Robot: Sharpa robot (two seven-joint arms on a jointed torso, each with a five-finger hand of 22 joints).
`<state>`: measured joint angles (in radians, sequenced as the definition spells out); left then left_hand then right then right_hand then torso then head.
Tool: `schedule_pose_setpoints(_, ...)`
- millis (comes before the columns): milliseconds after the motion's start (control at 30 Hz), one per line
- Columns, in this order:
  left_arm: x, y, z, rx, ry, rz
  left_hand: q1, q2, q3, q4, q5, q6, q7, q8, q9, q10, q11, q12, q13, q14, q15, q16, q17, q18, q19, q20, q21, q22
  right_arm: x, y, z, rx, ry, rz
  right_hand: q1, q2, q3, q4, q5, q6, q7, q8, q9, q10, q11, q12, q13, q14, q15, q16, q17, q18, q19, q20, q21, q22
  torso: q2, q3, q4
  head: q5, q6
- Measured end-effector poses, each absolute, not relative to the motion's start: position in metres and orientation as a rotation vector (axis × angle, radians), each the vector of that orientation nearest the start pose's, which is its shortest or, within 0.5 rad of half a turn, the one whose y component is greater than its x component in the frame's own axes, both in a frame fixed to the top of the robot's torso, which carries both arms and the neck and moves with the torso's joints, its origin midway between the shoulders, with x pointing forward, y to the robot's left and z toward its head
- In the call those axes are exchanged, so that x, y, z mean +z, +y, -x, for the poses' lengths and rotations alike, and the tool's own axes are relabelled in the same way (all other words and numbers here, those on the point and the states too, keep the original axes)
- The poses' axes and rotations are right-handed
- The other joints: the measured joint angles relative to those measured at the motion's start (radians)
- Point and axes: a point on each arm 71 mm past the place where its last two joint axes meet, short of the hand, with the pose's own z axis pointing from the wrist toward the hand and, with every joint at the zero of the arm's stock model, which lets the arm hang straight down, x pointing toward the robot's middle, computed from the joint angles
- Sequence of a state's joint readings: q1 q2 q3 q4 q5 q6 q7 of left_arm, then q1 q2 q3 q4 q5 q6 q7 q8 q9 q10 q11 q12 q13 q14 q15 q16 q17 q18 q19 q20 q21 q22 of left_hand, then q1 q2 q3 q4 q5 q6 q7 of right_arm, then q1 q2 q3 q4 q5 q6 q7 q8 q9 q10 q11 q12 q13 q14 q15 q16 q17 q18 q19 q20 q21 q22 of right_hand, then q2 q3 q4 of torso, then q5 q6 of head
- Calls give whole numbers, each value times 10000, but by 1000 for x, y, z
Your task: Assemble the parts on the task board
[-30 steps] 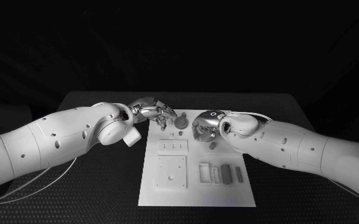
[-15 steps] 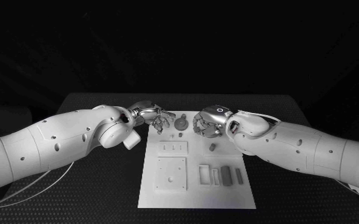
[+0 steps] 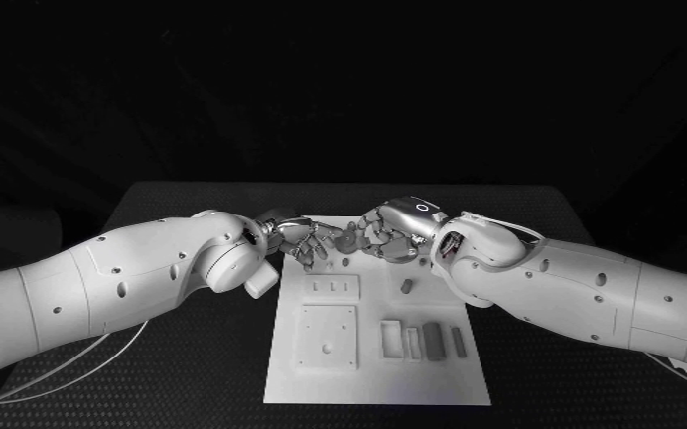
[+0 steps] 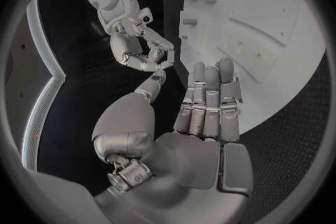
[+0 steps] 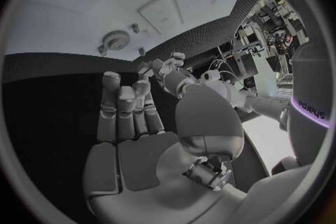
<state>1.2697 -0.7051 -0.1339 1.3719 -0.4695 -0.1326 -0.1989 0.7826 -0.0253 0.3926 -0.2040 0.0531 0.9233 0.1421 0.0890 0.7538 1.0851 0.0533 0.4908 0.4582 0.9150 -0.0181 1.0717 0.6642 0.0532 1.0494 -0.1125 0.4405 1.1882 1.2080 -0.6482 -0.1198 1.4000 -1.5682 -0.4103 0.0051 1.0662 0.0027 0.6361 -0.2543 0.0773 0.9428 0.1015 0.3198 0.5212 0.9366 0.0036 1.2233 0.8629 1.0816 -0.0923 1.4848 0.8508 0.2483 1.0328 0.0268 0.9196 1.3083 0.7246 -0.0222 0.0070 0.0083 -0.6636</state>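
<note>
The white task board (image 3: pixel 375 374) lies mid-table. A round grey part (image 3: pixel 348 234) stands near its far edge, also seen as the round part (image 5: pixel 114 40) on the board (image 5: pixel 63 17). My left hand (image 3: pixel 304 235) hovers just left of it, fingers straight and together, palm bare in the left wrist view (image 4: pixel 206 117). My right hand (image 3: pixel 386 234) hangs just right of it, fingers loosely bent and nothing in them (image 5: pixel 129 117). The two hands nearly meet over the round part; whether either touches it is unclear. A small grey peg (image 3: pixel 407 286) stands free on the board.
Two grey bars (image 3: pixel 434 340) lie in slots at the board's near right. A white square block (image 3: pixel 327 335) and a small slotted plate (image 3: pixel 333 288) sit on its left half. Black table (image 3: pixel 172 201) surrounds the board, with cables (image 3: pixel 58 355) at the near left.
The right hand has moved toward the board's far edge and closer to the left hand. The right hand has left the area over the small peg, which stands uncovered.
</note>
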Motion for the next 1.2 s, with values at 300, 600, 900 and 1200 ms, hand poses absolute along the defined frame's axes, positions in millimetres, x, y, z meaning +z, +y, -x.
schedule_pose_setpoints(300,-220,168,-501,-10041,21388,7482,1,1,-115,-279,0,0,0,0,-152,-1,0,-117,-19,-1,0,-5,-1,4,0,1,-68,-1,-202,-124,-488,7689,15719,3162,2,-3,-14,-14,-8,3,-3,0,0,1,1,0,-1,3,2,0,-11,0,-1,0,0,0,0,-1,32,-25,27)
schedule_pose_setpoints(600,-220,163,-500,-10173,21423,7392,1,2,-142,-362,0,-38,36,0,-224,-3,1,-155,-29,-40,39,-39,-1,4,0,2,-106,-2,-203,-119,-486,7820,15971,2894,2,-5,-29,-28,-38,11,-11,1,0,16,17,-1,-11,23,11,0,-11,0,-1,1,0,0,12,-7,35,-37,29)
schedule_pose_setpoints(900,-219,160,-499,-10327,21396,7304,173,283,-42,-601,0,40,-29,26,-299,-4,1,-155,-29,-40,39,-39,-1,8,14,18,-143,-2,-203,-115,-485,7909,16148,2880,2,-7,-41,-39,-34,19,-19,1,0,18,19,-1,-11,42,-3,-1,-10,0,-1,1,0,0,15,-7,35,-54,-2)
schedule_pose_setpoints(1200,-219,158,-498,-10406,21419,7262,306,601,-7,-772,0,305,20,185,-366,31,35,-201,-28,-78,78,-39,-2,10,14,19,-183,15,-203,-112,-484,7999,16179,2896,1,-33,-19,-17,5,22,-22,1,0,19,19,0,-11,65,4,0,-19,-1,-1,1,0,0,14,0,35,-56,-12)
